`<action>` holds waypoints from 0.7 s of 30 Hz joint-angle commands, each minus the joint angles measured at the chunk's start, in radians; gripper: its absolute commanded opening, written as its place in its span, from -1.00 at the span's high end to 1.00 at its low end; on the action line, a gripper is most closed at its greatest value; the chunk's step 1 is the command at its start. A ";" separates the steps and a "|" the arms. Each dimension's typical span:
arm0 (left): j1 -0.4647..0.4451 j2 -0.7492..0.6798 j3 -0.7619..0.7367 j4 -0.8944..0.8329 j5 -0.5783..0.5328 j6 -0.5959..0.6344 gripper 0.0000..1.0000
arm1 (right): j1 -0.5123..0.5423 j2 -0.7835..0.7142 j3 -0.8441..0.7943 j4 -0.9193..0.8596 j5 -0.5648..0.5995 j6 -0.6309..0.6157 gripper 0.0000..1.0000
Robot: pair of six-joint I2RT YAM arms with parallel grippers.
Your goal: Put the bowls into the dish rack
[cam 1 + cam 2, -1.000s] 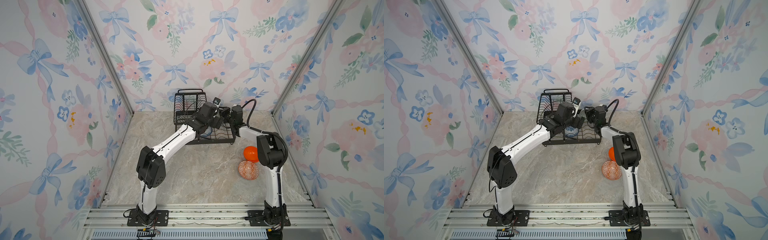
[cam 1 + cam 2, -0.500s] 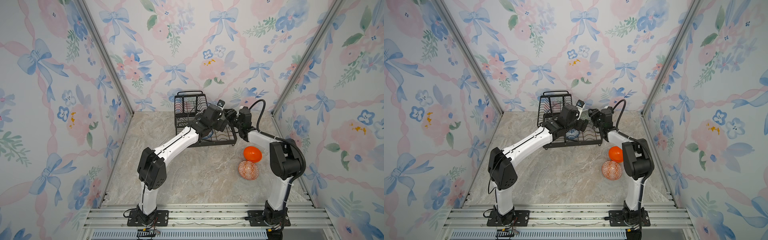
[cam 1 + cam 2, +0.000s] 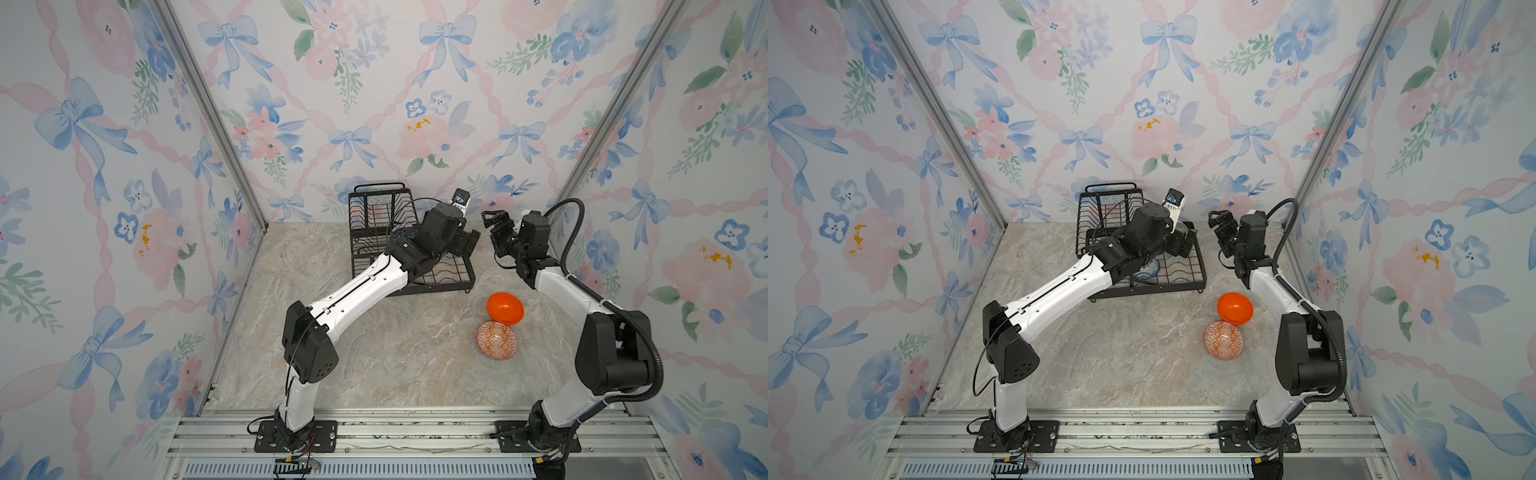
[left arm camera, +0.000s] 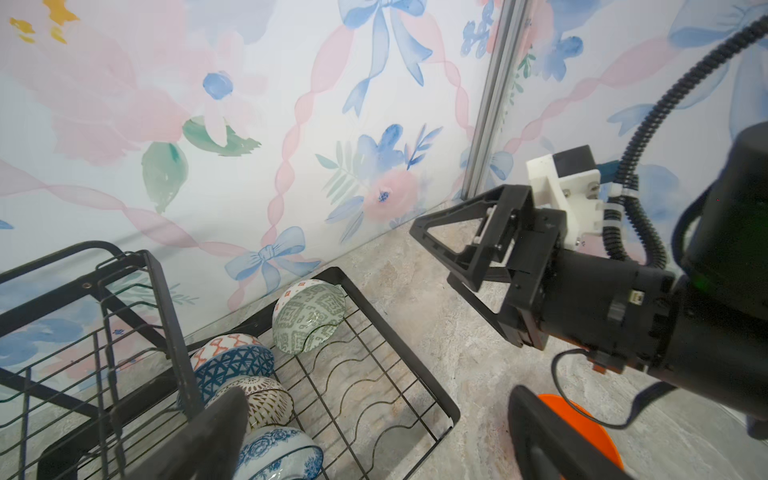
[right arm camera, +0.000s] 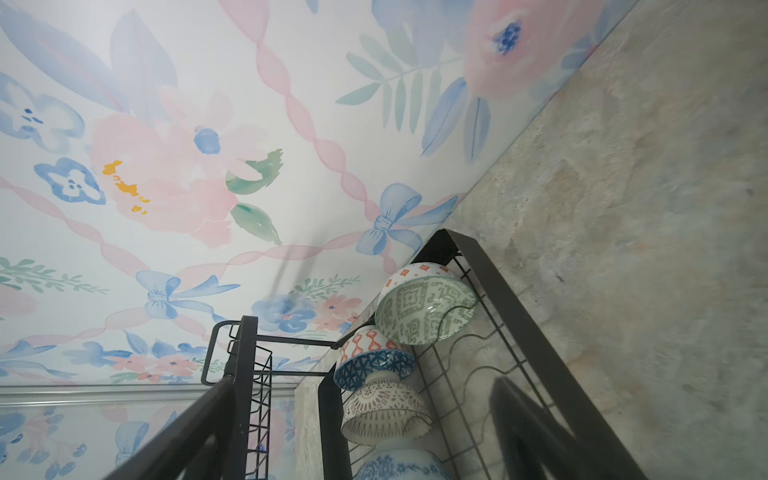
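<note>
As R gripper [image 4: 430, 254] gapes, green bowl's [image 4: 309, 318] in rack [image 4: 399, 345].

Dish rack [image 3: 380, 216]: plain black wire. Green bowl [image 4: 309, 318] has a white geometric print, dark-blue bowl [image 4: 235, 365] has triangles, brown bowl [image 4: 266, 397] is dotted, floral bowl [image 4: 282, 455] blue-on-white. Orange bowl [image 3: 505, 307] is solid and glossy, patterned bowl [image 3: 497, 340] orange-white diamonds. Tabletop [image 3: 395, 353] is beige marble, wallpaper [image 3: 374, 104] pastel flowers and blue bows.

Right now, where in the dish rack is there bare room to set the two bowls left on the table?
Free: the wavy-wire floor of the dish rack, between the row of bowls and its outer rim. Crowded: the strip beside the upper basket, filled from the green-white bowl in the far corner to the blue-white floral bowl.
</note>
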 commanded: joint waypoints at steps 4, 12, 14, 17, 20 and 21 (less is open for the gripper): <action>-0.047 0.006 0.040 -0.005 -0.002 -0.034 -0.96 | 0.004 -0.145 -0.028 -0.208 0.062 -0.168 -0.93; -0.171 -0.032 -0.035 -0.005 -0.032 -0.085 -0.96 | -0.043 -0.270 -0.106 -0.408 0.095 -0.209 -0.93; -0.198 -0.035 -0.054 -0.007 -0.038 -0.105 -0.96 | -0.070 -0.299 -0.125 -0.452 0.072 -0.211 -0.94; -0.228 -0.051 -0.089 -0.005 -0.047 -0.180 -0.96 | -0.091 -0.347 -0.152 -0.546 0.063 -0.242 -0.93; -0.252 -0.059 -0.118 -0.007 -0.035 -0.229 -0.96 | -0.068 -0.398 -0.170 -0.654 0.097 -0.321 -0.94; -0.258 -0.059 -0.134 -0.006 -0.034 -0.238 -0.96 | -0.049 -0.414 -0.176 -0.688 0.123 -0.358 -0.94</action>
